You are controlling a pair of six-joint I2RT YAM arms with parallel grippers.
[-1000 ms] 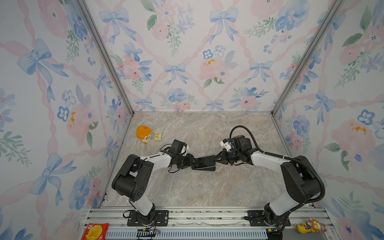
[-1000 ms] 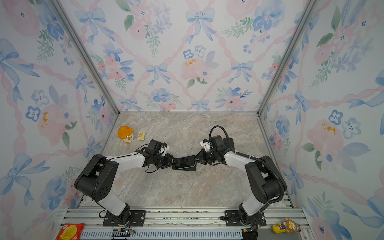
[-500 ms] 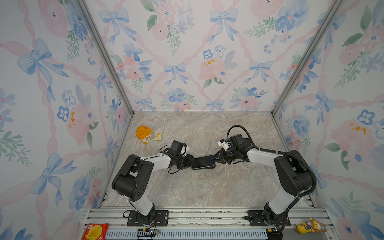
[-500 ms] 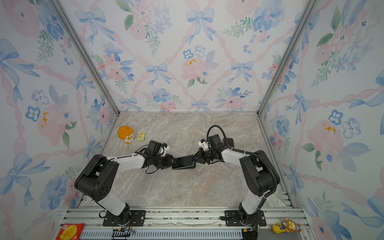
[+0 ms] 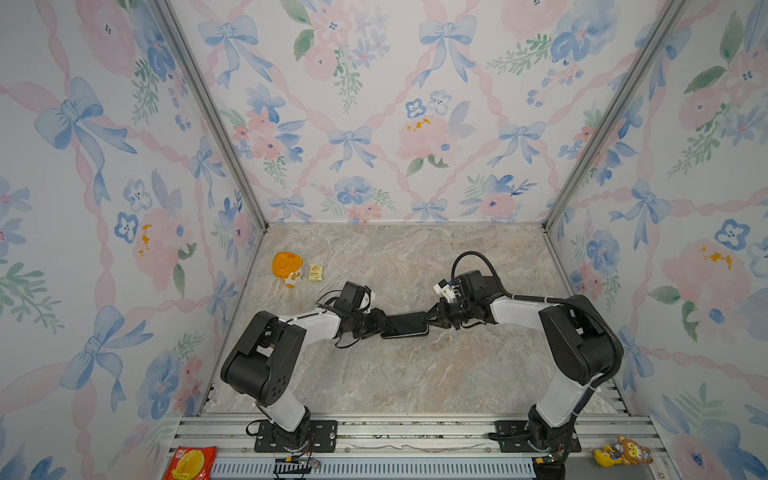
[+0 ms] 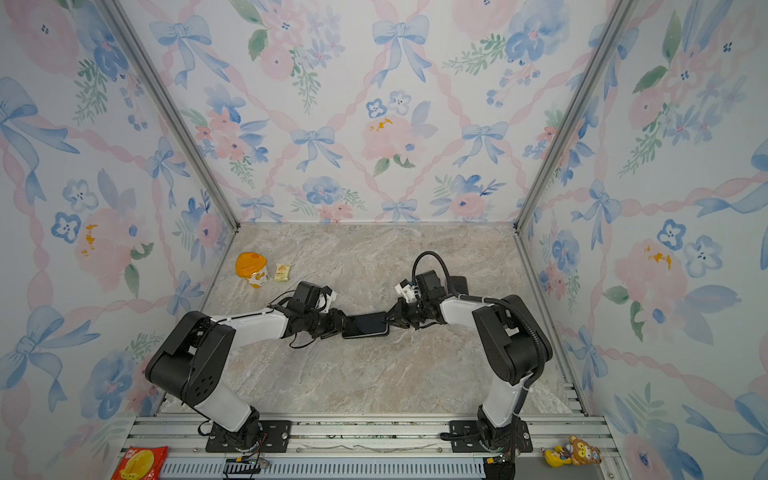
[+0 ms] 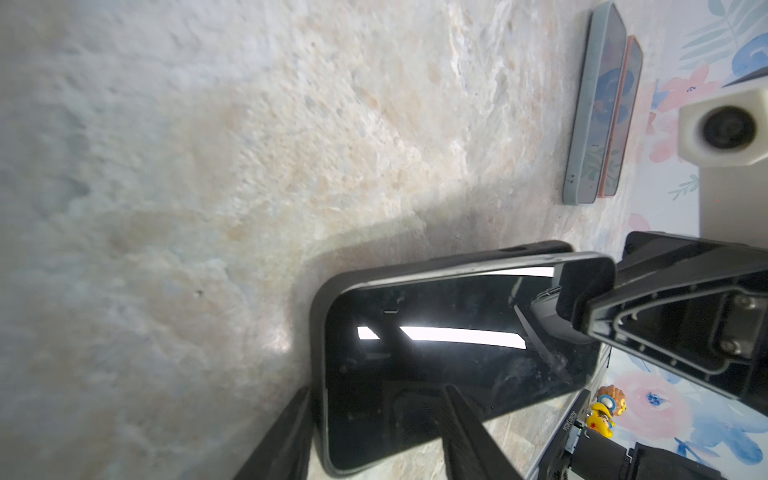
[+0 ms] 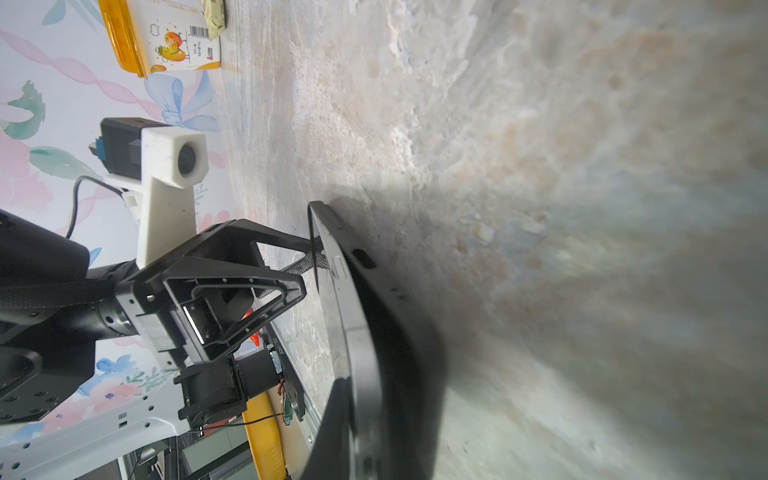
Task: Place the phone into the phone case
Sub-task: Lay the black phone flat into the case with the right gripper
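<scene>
The dark-screened phone lies in the black phone case at mid-table. Its near end still stands a little proud of the case; the phone's grey edge shows above it. My left gripper holds the left end, one finger behind the case and one over the screen. My right gripper is shut, its tip pressing on the phone's right end. In the left wrist view, the right gripper rests on the screen's far corner.
An orange-lidded cup and a small yellow packet stand at the back left. Two other cased phones lie side by side beyond the right arm. A red snack bag and a toy sit on the front rail.
My right gripper has edged slightly left onto the phone's right end, and its arm has swung in a little. The left gripper keeps its hold in the same place.
</scene>
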